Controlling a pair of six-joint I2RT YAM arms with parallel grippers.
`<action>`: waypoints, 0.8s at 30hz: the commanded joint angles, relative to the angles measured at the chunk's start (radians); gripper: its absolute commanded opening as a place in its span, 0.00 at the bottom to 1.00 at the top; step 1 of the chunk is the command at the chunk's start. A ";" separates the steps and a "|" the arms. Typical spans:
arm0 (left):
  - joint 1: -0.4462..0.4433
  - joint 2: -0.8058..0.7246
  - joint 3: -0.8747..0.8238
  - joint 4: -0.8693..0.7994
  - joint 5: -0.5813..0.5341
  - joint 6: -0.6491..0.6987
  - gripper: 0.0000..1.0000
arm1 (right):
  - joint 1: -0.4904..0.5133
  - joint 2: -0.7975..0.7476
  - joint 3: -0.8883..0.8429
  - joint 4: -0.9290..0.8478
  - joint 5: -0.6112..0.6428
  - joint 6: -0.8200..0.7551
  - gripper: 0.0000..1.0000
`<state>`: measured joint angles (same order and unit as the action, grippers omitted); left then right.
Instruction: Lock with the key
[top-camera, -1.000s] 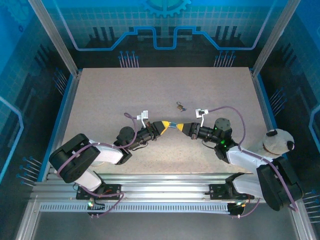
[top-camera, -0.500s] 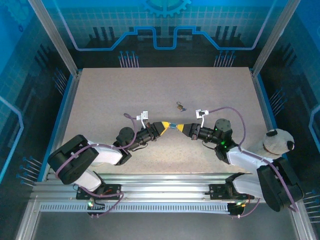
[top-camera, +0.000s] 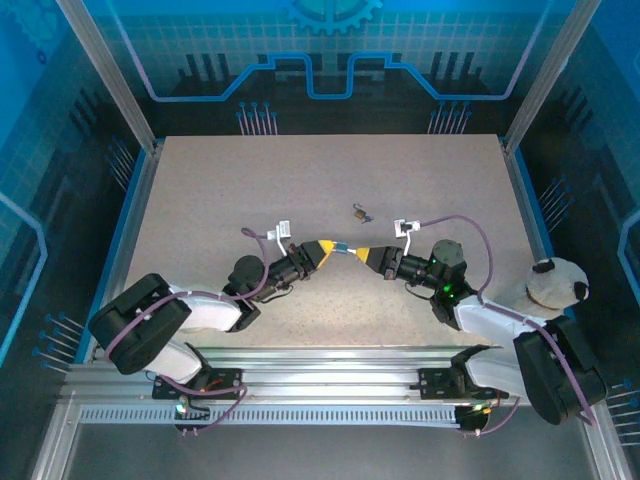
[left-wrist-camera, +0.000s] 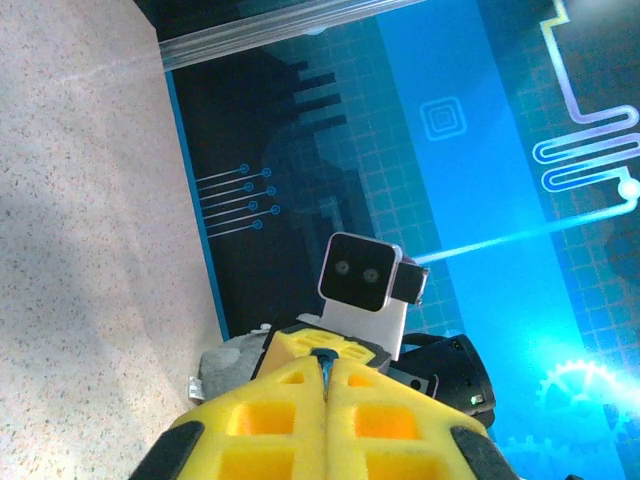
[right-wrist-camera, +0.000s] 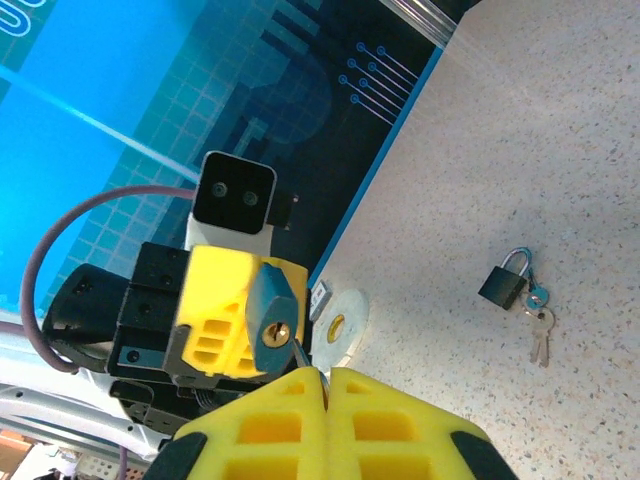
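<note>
key mostly hidden in the pinched right gripper, only a sliver shows. left gripper clamps blue padlock above the table centre, keyhole end pointing toward right gripper, long axis left-right.

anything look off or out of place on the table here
A small dark padlock with keys lies loose on the table, just past where the left gripper holds a blue lock facing the right gripper. Nothing looks spilled or broken.
</note>
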<state>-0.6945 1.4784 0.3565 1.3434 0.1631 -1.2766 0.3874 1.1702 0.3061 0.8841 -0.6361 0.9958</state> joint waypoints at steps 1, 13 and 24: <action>0.006 -0.029 0.000 0.059 -0.030 0.019 0.00 | -0.018 -0.013 -0.016 0.027 0.012 0.009 0.00; 0.018 0.005 -0.024 0.059 -0.021 0.013 0.00 | -0.083 -0.161 -0.023 -0.191 0.101 -0.052 0.00; 0.030 0.101 0.061 -0.063 0.080 0.030 0.00 | -0.116 -0.471 0.057 -0.727 0.347 -0.256 0.00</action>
<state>-0.6701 1.5658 0.3649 1.3159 0.1894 -1.2758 0.2867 0.7326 0.3107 0.3584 -0.3878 0.8196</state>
